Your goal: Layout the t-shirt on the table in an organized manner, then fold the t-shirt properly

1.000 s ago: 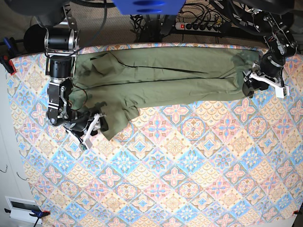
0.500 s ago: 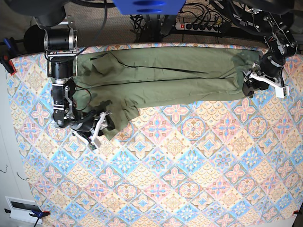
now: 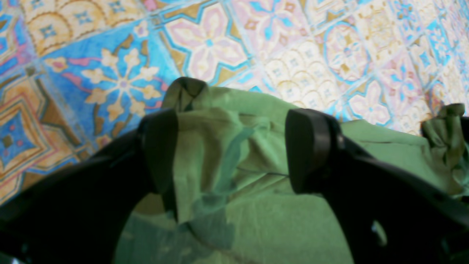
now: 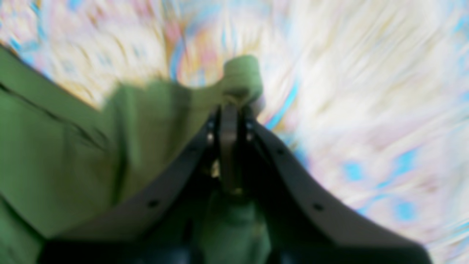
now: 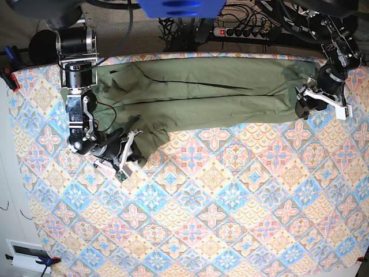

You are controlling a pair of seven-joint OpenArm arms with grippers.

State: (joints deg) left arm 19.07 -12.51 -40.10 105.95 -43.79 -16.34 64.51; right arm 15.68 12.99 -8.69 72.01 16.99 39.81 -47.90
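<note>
Across the table lies the t-shirt.

Power strip, tangled cables, grey floor

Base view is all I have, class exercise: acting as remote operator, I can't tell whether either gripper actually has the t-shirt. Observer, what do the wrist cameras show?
Observer: The right gripper is shut on a bunched fold of the t-shirt.
Operator: And the left one?
Observer: The left gripper is open, its fingers straddling a wrinkled edge of the shirt.
Operator: Anything beyond that edge?
Observer: Only the patterned table lies past it.
</note>
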